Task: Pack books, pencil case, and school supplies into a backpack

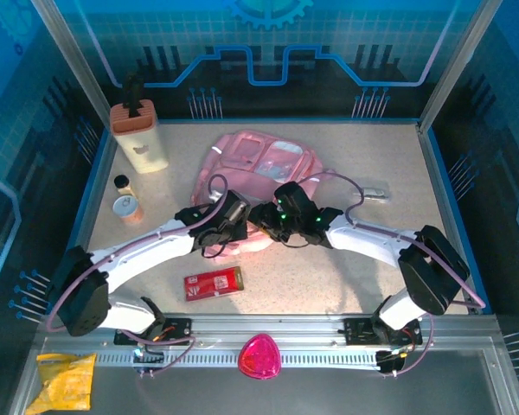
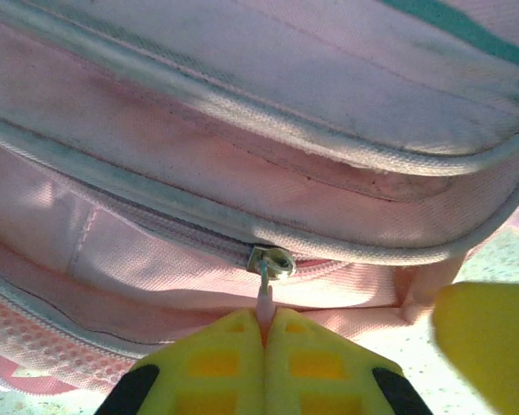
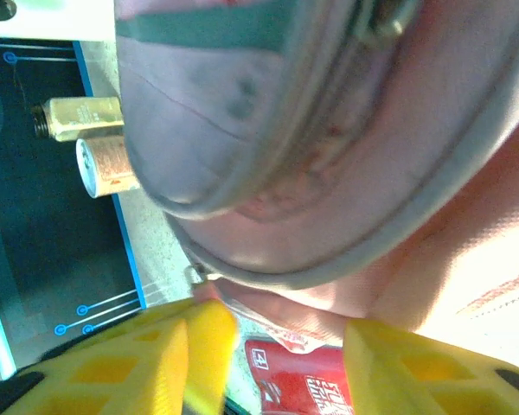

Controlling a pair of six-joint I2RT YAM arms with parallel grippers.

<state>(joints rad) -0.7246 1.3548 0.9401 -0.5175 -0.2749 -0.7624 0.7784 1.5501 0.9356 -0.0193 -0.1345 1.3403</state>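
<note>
Two grippers crowd the six-o'clock edge of the soft pink backpack (image 1: 242, 154) mid-table: left gripper (image 2: 264, 316) pinched shut on its small zip pull (image 2: 265, 292), right gripper (image 3: 277, 333) half-spread, empty. Unzipping, I'd judge; next needs a steady drag along the zip track.

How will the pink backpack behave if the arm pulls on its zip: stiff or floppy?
Probably floppy: the backpack is soft fabric, and its panels sag and fold in the left wrist view. It may slide on the table when the left gripper, shut on the zip pull, tugs.

backpack (image 2: 242, 173): matt woven cloth | zip pull (image 2: 271, 261): shiny metal | table (image 1: 329, 277): speckled matt
</note>
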